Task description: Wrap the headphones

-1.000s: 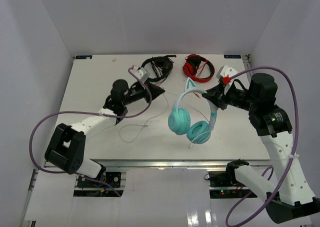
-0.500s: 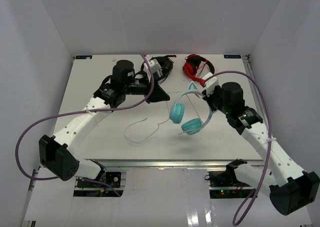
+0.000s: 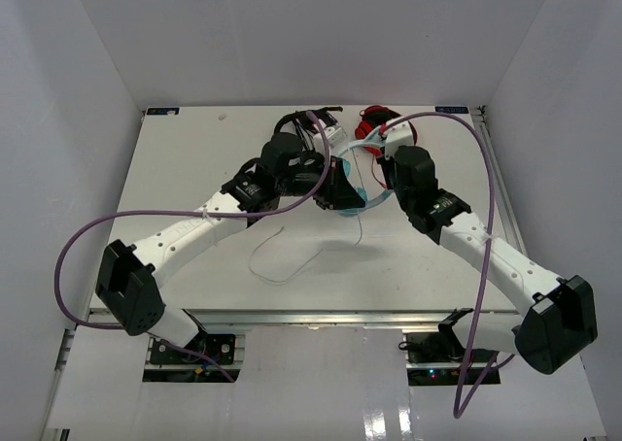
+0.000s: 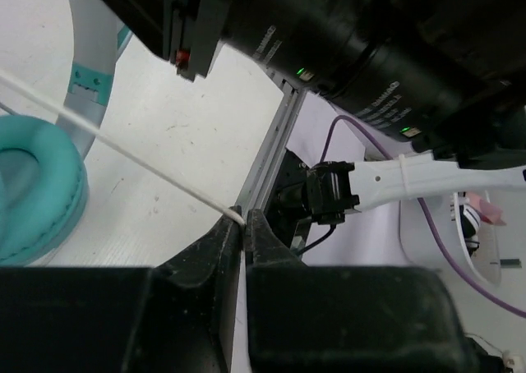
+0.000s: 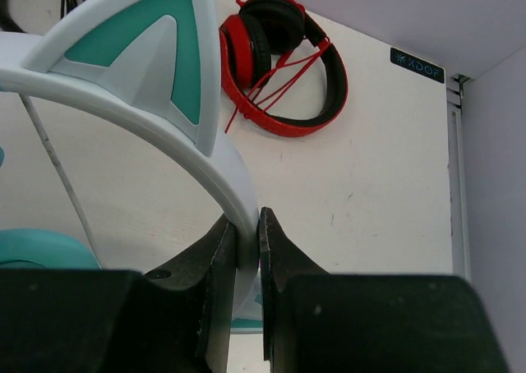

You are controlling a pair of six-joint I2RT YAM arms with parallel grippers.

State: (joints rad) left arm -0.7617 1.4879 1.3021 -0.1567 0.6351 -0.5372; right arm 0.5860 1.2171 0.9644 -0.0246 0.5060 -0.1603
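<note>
The teal headphones [image 3: 354, 185] hang above the table's back middle, held between both arms. My right gripper [image 5: 245, 221] is shut on the pale headband [image 5: 123, 102] just below a cat ear [image 5: 156, 40]; in the top view it [image 3: 386, 169] is right of the headphones. My left gripper [image 4: 244, 217] is shut on the thin white cable [image 4: 123, 155], which runs taut up-left past a teal cup [image 4: 33, 188]. In the top view the left gripper [image 3: 342, 190] is against the headphones' left side. The cable's [image 3: 357, 227] loose end loops on the table.
Red headphones [image 5: 283, 61] lie at the back, right of centre, also seen in the top view [image 3: 374, 120]. Black headphones [image 3: 301, 125] lie at the back, partly behind my left arm. White walls enclose the table [image 3: 194, 169] on three sides.
Both arms have moved toward the back middle and closed in on each other. The headphones went down and back with the right gripper. The left gripper moved right, up against them.
</note>
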